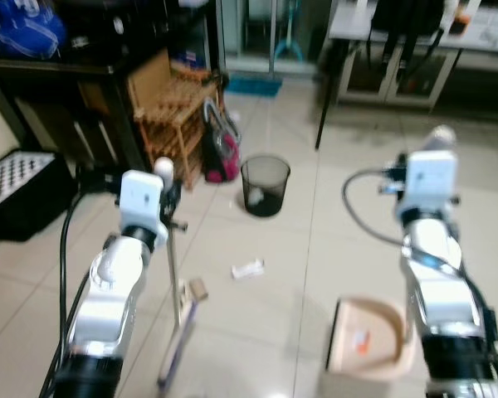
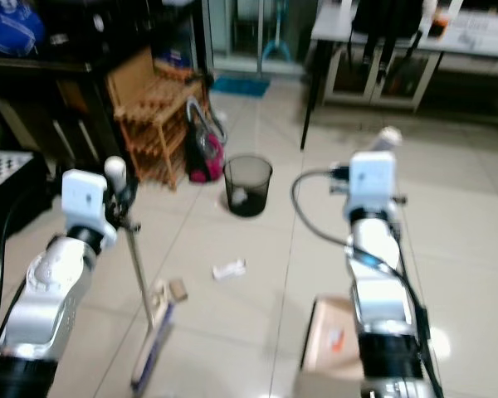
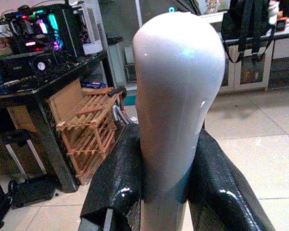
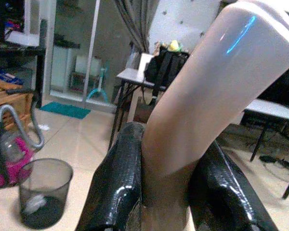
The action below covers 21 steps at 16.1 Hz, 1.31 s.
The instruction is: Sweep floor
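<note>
My left gripper (image 3: 161, 192) is shut on the white knob of the broom handle (image 3: 176, 91); in the left eye view the thin rod (image 1: 173, 274) runs down to the broom head (image 1: 181, 332) on the tiles. My right gripper (image 4: 166, 192) is shut on the beige dustpan handle (image 4: 207, 91), and the dustpan (image 1: 369, 338) rests on the floor by my right arm. A crumpled white scrap of paper (image 1: 248, 269) lies on the tiles ahead, between broom and dustpan. A small brown piece (image 1: 198, 288) sits beside the broom head.
A black mesh bin (image 1: 265, 185) stands beyond the paper. A wooden rack (image 1: 168, 116) and a pink vacuum cleaner (image 1: 220, 149) are at the left, next to a dark desk (image 1: 58, 70). A table with black legs (image 1: 324, 108) stands back right.
</note>
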Tool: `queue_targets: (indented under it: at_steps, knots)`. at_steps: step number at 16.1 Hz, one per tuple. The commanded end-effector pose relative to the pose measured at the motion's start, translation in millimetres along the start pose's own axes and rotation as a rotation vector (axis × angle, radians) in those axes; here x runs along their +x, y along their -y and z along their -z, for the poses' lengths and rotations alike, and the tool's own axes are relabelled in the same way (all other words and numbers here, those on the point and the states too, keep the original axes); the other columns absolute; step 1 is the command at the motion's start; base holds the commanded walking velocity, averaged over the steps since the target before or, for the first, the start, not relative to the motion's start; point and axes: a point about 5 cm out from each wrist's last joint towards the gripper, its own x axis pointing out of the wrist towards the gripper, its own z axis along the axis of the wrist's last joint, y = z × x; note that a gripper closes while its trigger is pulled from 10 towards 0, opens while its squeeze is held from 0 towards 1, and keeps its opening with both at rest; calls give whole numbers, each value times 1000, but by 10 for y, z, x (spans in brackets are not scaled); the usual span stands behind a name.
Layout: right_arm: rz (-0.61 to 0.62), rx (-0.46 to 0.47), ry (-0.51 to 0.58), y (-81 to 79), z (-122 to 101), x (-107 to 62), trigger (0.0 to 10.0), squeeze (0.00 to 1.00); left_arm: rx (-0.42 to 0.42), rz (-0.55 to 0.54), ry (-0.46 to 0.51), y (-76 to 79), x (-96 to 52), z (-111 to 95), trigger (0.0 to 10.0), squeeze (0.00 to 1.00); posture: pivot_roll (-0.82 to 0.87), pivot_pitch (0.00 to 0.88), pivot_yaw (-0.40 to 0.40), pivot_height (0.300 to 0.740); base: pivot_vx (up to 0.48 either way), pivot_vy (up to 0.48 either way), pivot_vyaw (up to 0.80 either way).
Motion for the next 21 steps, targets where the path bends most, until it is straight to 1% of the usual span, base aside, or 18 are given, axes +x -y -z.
queue_targets:
  at_steps: [1, 2, 4, 8, 12, 15, 21]
  knots:
    - [-14, 11, 14, -7, -62, -1, 10000, 0, 24, -13, 29, -24, 9, -81, 10000, 0, -83, 0, 31, 740, 0, 0, 0]
    - [-29, 24, -10, -36, -27, -16, 10000, 0, 24, -19, 21, -25, 1, -66, 10000, 0, -82, 0, 26, 740, 0, 0, 0]
    - [-49, 17, -45, -68, 22, -40, 10000, 0, 25, -25, 13, -28, -8, -48, 10000, 0, -81, 0, 24, 740, 0, 0, 0]
    - [-59, 10, -70, -80, 61, -48, 10000, 0, 21, -24, 7, -16, -14, -27, 10000, 0, -86, 0, 27, 740, 0, 0, 0]
    - [-83, 29, -73, -134, 54, -71, 10000, 0, 10, -16, 10, -3, -4, -36, 10000, 0, -85, 0, 27, 740, 0, 0, 0]
    - [-88, 32, -73, -146, 44, -63, 10000, 0, 11, -16, 6, -4, 2, -37, 10000, 0, -83, 0, 25, 740, 0, 331, 0]
    - [-85, 34, -79, -145, 49, -49, 10000, 0, 14, -20, 5, -14, 17, -44, 10000, 0, -82, 0, 26, 740, 0, 461, 0]
